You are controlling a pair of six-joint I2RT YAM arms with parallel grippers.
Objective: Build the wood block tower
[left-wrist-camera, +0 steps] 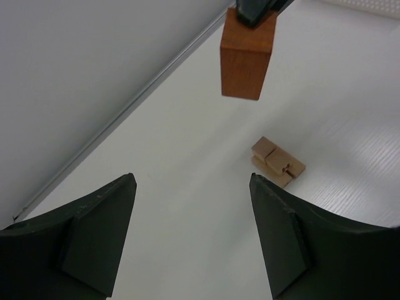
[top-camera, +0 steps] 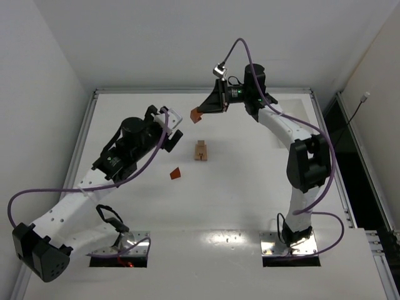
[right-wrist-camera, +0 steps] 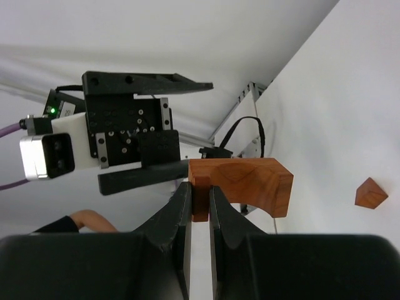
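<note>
In the overhead view, the right gripper (top-camera: 201, 111) is hanging in the upper middle of the frame, clamped on a reddish-brown wooden block with an arched cut-out (top-camera: 196, 115). That gripper's own camera is showing the two dark fingers (right-wrist-camera: 181, 219) pressing together on a thin end of the arched block (right-wrist-camera: 244, 184), with the rest sticking out to the right. A low cluster of pale tan wooden blocks (top-camera: 201, 150) is lying on the white table (top-camera: 250, 206) at the centre of the frame, just below the lifted block and apart from it. A small reddish-brown wooden wedge (top-camera: 176, 173) is sitting alone, lower left of the cluster. The left gripper (top-camera: 170, 128) is hovering left of the tan cluster, its jaws standing apart with nothing between them; in its own view the cluster (left-wrist-camera: 278, 162) is appearing right of centre and the held block (left-wrist-camera: 248, 53) at the top.
</note>
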